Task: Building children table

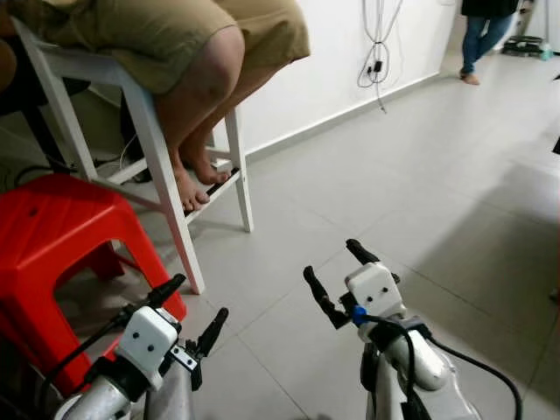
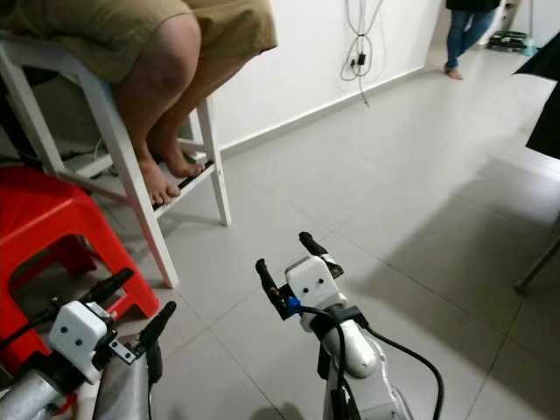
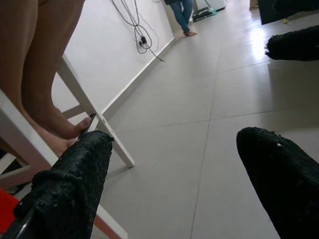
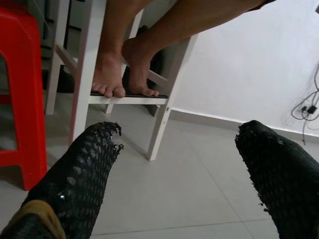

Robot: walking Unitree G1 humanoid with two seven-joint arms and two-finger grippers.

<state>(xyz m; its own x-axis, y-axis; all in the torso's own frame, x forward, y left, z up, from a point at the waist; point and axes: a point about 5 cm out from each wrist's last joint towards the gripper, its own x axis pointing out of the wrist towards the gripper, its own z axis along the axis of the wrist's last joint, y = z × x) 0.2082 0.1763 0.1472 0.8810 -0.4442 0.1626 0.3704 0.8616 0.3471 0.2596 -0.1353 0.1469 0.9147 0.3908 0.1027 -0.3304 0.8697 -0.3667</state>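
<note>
My left gripper (image 1: 191, 304) is raised low in front of me, open, with nothing between its black fingers (image 3: 75, 189). My right gripper (image 1: 337, 276) is held up beside it over the grey tiled floor (image 1: 420, 175), also open and holding nothing. No table parts can be made out in these views. A person sits on a tall white stool (image 1: 157, 166) at the upper left, bare feet (image 4: 112, 79) resting on its lower rung.
A red plastic stool (image 1: 52, 236) stands at my left, close to my left arm. Cables (image 1: 378, 44) hang on the white wall. A second person (image 1: 486, 35) stands far back at the right. A dark object (image 2: 547, 114) hangs at the right edge.
</note>
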